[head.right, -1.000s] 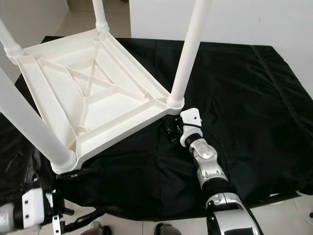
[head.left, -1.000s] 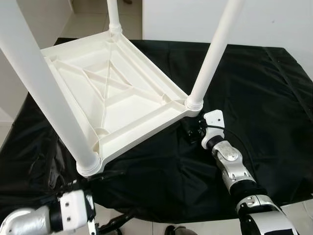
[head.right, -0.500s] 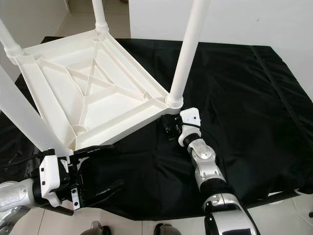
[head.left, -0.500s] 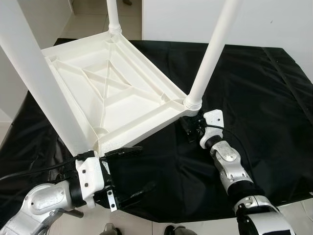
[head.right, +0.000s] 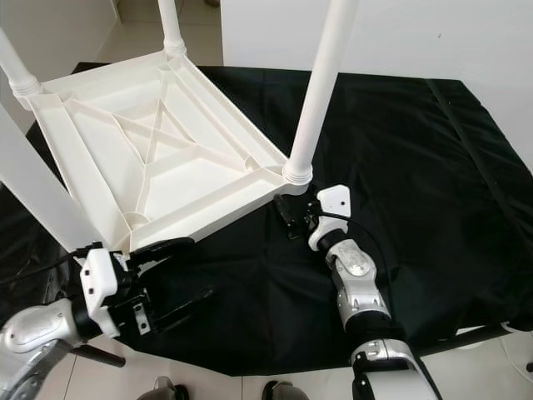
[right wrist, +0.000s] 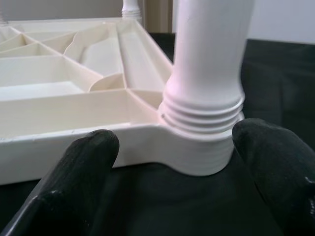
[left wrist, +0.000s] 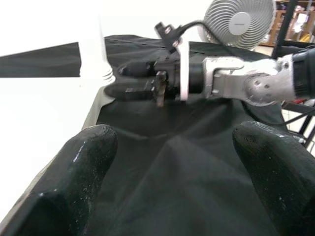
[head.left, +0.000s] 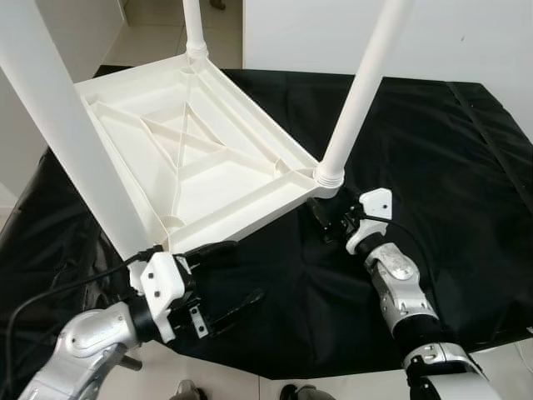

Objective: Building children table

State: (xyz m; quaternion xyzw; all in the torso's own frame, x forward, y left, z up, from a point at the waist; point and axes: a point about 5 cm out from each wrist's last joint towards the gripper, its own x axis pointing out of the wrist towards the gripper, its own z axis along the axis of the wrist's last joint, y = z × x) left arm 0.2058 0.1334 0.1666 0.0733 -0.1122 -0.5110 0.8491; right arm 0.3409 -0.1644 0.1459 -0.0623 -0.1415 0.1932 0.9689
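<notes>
Upside-down white children's table on the black-draped surface, a gripper at each near corner.

The table lies top-down on the black cloth, its ribbed underside facing up and its white legs standing upward from the corners. At the near right corner, the right gripper sits low against the cloth, just beside the threaded collar of the right leg; its two black fingers are spread apart with the collar between them, not touching it. At the near left corner, the left gripper hovers by the table's edge beside the left leg, its fingers wide apart and holding nothing. In the left wrist view a fan stands beyond the cloth.
</notes>
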